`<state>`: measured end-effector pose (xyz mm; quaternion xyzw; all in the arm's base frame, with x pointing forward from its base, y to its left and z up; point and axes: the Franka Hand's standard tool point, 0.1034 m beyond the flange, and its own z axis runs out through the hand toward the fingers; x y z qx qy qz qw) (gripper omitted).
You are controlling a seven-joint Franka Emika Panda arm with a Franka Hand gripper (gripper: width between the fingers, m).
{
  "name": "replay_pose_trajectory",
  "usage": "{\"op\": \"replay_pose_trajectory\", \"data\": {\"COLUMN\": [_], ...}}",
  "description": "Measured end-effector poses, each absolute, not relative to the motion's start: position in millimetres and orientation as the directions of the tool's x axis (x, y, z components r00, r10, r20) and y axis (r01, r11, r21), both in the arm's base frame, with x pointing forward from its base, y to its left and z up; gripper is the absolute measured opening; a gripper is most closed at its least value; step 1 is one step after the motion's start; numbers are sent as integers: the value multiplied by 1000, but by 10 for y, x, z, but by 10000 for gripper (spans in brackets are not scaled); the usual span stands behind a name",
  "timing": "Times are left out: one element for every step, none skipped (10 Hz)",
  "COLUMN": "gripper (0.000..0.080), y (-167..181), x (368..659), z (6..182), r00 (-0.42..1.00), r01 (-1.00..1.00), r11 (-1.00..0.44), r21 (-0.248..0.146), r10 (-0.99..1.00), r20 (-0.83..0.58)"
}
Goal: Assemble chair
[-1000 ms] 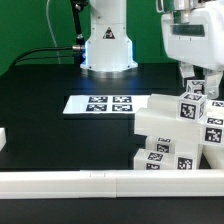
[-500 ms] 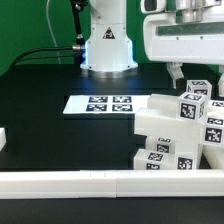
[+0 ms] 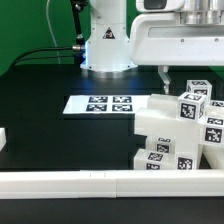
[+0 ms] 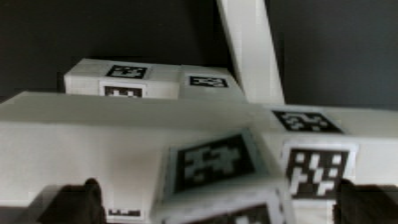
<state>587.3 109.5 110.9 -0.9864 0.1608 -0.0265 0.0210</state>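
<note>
White plastic chair (image 3: pixel 178 135) parts cluster at the exterior view's right, near the rail (image 3: pixel 110 183). My claw (image 3: pixel 186 75) hangs directly above them, jaws apart and holding nothing. A tagged block (image 4: pixel 228 165) lies below, between my fingertips (image 4: pixel 75 201); approach is straight down.

Black table (image 3: pixel 40 110) carries marker board (image 3: pixel 100 104) flat near centre, chair parts (image 3: pixel 165 135) clustered at exterior view's right, w/ long white rail (image 3: pixel 100 182) along front edge; small white piece (image 3: pixel 3 140), prob. another part, far left.
</note>
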Motion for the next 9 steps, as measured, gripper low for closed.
{"op": "replay_pose_trajectory", "data": {"gripper": [524, 389, 279, 279, 279, 279, 279, 279, 279], "y": [1094, 1094, 1095, 1097, 1100, 1098, 1072, 1071, 1071], "x": [5873, 5873, 5873, 5873, 5873, 5874, 5884, 5880, 5876], "z": [1107, 1106, 1105, 1106, 1106, 1107, 1107, 1105, 1104], "r00": [941, 939, 924, 888, 854, 795, 752, 673, 611], "r01": [-333, -338, -378, -456, -517, -604, -656, -736, -788], "r11": [-942, -940, -924, -888, -854, -794, -752, -673, -610], "r21": [-51, -51, -53, -58, -62, -66, -70, -77, -85], "r10": [-335, -340, -380, -459, -519, -606, -659, -739, -792], "r20": [45, 44, 42, 36, 31, 25, 26, 19, 15]}}
